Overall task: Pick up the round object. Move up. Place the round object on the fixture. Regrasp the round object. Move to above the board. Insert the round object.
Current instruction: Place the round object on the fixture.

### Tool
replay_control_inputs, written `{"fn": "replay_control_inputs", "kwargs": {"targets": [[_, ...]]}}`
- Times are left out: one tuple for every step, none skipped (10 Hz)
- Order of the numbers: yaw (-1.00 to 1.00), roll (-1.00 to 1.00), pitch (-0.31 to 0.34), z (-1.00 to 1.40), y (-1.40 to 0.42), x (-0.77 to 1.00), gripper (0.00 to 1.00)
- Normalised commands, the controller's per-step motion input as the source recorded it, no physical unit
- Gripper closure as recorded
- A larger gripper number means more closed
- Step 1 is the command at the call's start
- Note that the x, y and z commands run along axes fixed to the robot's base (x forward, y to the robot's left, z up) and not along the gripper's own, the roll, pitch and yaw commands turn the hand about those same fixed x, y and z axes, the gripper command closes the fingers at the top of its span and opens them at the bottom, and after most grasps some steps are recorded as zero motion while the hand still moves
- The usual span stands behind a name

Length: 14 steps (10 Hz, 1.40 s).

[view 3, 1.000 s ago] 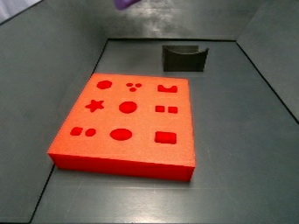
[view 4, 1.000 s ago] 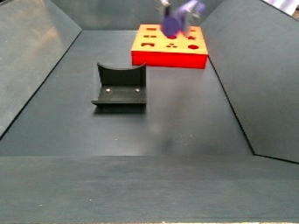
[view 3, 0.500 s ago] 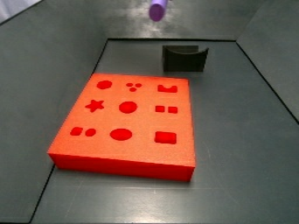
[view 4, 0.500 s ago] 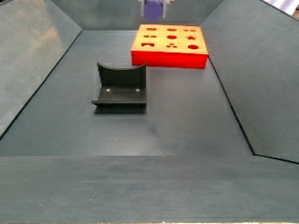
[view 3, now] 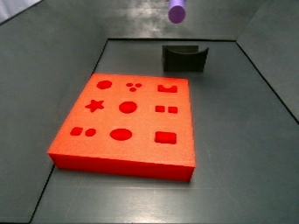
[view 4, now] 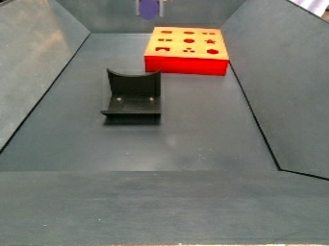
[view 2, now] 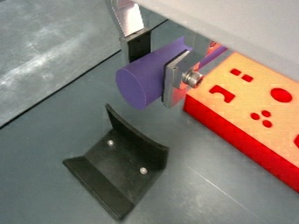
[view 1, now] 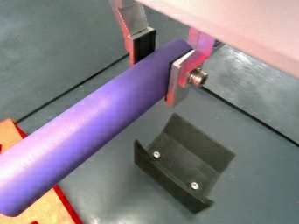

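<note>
The gripper (view 1: 162, 54) hung in the air above the fixture (view 1: 187, 171), its two silver fingers (view 1: 177, 79) closed onto the purple peg (view 1: 87, 131) with the dark pads pressed against the peg's sides near one end. In both wrist views the peg lay crosswise between the plates, most of its length reaching out to one side of the gripper (view 2: 158, 61); its round flat end (view 2: 136, 83) faced the camera in a wrist view. Below it the fixture (view 2: 114, 171) stood on the grey floor (view 2: 47, 52), a dark bracket with two small screws showing in its base plate, clearly apart from the peg. The orange-red board (view 2: 260, 109) lay just beside the fixture in that view, its shaped holes facing up, and a corner of the board (view 1: 14, 131) also showed in a wrist view. In a side view the peg (view 3: 177, 11) appeared as a small purple shape high near the top edge, above and slightly to the left of the fixture (view 3: 184, 58), with the board (view 3: 126, 122) nearer the camera, flat on the floor (view 3: 246, 149). In a side view from the opposite end, the peg (view 4: 149, 6) was only partly in frame at the top edge, up over the far end of the enclosure, the board (view 4: 188, 50) behind the fixture (view 4: 131, 94). The gripper's fingers could just be made out in that side view, around the peg.
</note>
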Motion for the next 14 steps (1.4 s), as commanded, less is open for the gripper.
{"fn": "replay_control_inputs", "kwargs": {"targets": [[0.21, -1.0, 0.11, -0.26, 1.0, 0.6, 1.0], [0.21, -1.0, 0.112, -0.27, 1.0, 0.55, 1.0], [0.16, -1.0, 0.109, -0.18, 0.84, 0.47, 1.0], [0.13, -1.0, 0.123, -0.09, 0.67, 0.4, 1.0], [0.1, -1.0, 0.174, -0.01, 0.43, 0.3, 1.0], [0.08, -1.0, 0.202, -0.01, 0.26, 0.24, 1.0], [0.04, -1.0, 0.23, -0.03, 0.08, 0.18, 1.0], [0.01, -0.95, 0.237, -0.02, 0.06, 0.15, 1.0], [-0.04, -0.72, 0.206, -0.01, 0.07, 0.09, 1.0], [-0.07, -0.55, 0.171, -0.01, 0.06, 0.07, 1.0], [-0.1, -0.32, 0.138, -0.01, 0.05, 0.08, 1.0], [-0.1, -0.25, 0.126, -0.01, 0.04, 0.08, 1.0], [-0.2, -1.0, 0.037, -1.0, 0.06, 0.1, 1.0], [-0.21, -1.0, 0.022, -1.0, 0.07, 0.11, 1.0]]}}
